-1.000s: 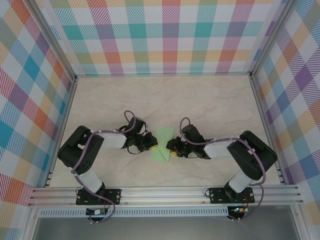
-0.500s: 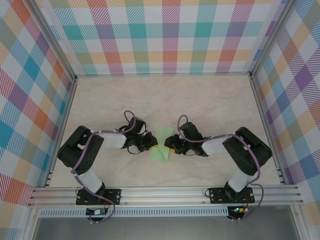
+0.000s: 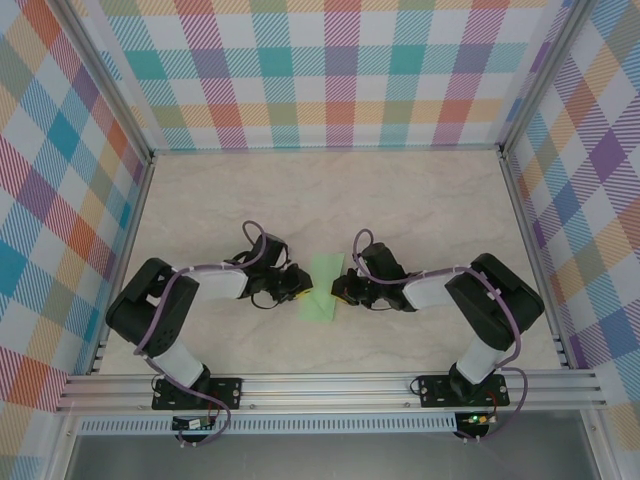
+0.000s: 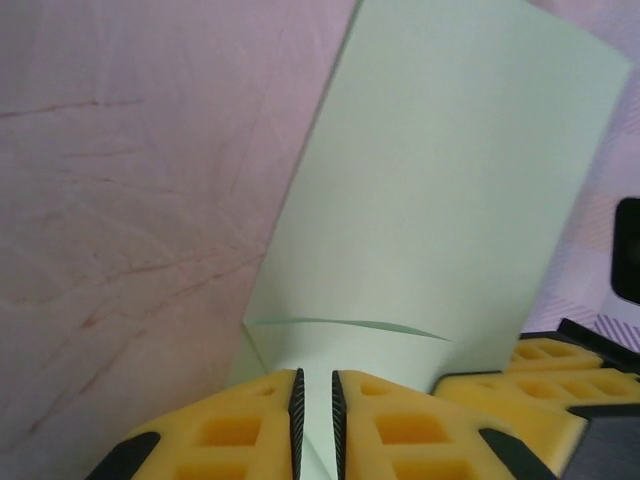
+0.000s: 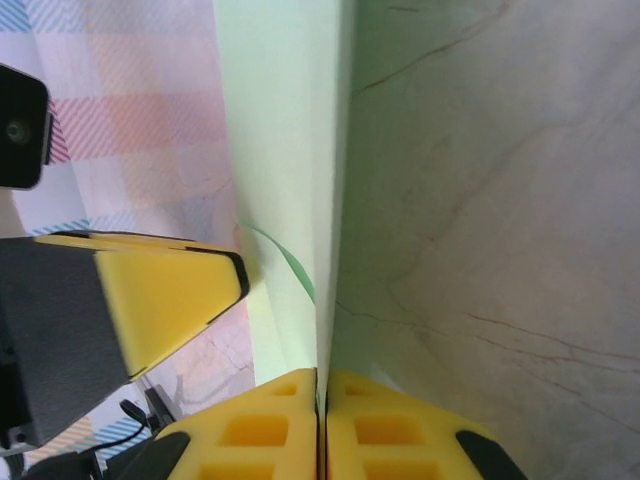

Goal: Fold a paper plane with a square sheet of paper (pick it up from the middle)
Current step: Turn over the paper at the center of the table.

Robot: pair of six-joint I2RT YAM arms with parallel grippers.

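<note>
You had the partly folded square sheet of paper (image 3: pixel 322 290) at the near middle of the table (image 3: pixel 420 210), between both arms. Your left gripper (image 4: pixel 314 388) was nearly closed, with paper in its thin gap. Your right gripper (image 5: pixel 322 380) pinched the folded edge tight. Pulling them apart could have torn the thin sheet, and an uneven pull could have skewed the crease.

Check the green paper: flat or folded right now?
Folded, at least partly. In the left wrist view a second layer's edge curves across the paper. The right tool pinches it.
</note>
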